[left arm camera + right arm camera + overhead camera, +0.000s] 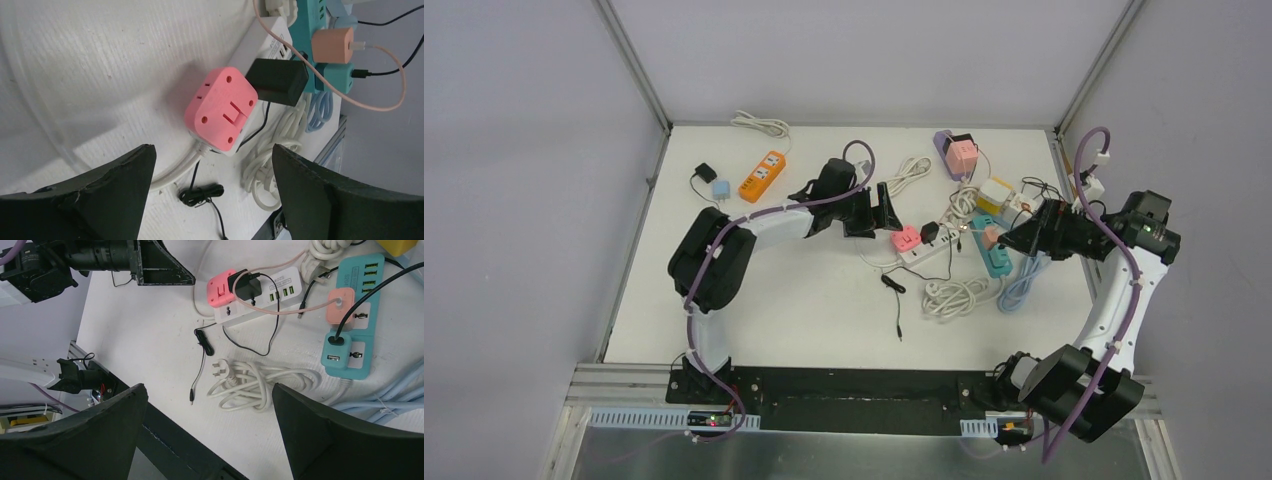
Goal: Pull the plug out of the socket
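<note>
Bare tabletop [804, 290] seen toward the near edge, cables [954, 295] crowded by the right edge; pink plug [221, 109] seated in white power strip [929, 251], mid-tabletop, just beyond left gripper [212, 152], jaws held apart; right gripper [210, 390] likewise spread

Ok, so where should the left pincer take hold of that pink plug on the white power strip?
Grip the pink plug across its two opposite side walls, coming in at a slant from the left. It stands proud of the white strip with its broad face up. The black adapter crowds one side, so probably close on the sides that do not face it.
</note>
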Controlling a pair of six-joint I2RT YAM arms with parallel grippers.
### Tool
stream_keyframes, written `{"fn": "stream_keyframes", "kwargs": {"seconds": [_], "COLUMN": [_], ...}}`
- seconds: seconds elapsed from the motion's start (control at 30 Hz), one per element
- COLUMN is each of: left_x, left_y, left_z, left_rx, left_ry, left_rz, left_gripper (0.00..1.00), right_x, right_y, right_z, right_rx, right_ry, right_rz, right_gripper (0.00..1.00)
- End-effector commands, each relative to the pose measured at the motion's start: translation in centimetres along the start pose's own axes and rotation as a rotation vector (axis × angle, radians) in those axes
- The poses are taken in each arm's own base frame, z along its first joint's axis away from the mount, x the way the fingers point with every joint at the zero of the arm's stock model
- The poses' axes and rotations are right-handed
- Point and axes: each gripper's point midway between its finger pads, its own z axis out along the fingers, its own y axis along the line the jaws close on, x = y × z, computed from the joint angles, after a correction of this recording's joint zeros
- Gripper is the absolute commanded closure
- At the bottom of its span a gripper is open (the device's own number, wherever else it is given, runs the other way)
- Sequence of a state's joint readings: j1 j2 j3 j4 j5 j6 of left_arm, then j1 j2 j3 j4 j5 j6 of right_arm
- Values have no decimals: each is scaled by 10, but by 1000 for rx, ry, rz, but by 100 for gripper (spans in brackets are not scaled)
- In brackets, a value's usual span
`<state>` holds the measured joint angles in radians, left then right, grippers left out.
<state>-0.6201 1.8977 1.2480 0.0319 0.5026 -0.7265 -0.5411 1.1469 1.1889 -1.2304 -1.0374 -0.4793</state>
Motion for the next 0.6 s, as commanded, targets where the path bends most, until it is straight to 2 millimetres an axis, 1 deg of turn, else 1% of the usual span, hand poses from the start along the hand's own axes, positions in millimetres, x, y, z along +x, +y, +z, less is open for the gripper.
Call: {"fn": "stream_keyframes", "kwargs": {"seconds": [0.0,0.17,0.3,0.57], "left_x": [-25,-20,-14,-12], "left_y": [-19,-9,-6,-12], "left_z": [10,25,30,35], "left_rx": [83,132,152,241], "left_ry": [-51,-35,-23,-20], "left_rz": [-45,-124,-154,-219], "left_gripper": [12,14,15,22], "right_x": [-8,-9,-7,-7], "right_y": [2,0,-1,-3], "right_z": [-1,0,1,2], "right_rx": [-8,-14,-15,-18], "right_ry": [-41,-40,-37,-35], "right_rz": [-26,-18,-12,-6], "right_gripper": [0,0,0,0]}}
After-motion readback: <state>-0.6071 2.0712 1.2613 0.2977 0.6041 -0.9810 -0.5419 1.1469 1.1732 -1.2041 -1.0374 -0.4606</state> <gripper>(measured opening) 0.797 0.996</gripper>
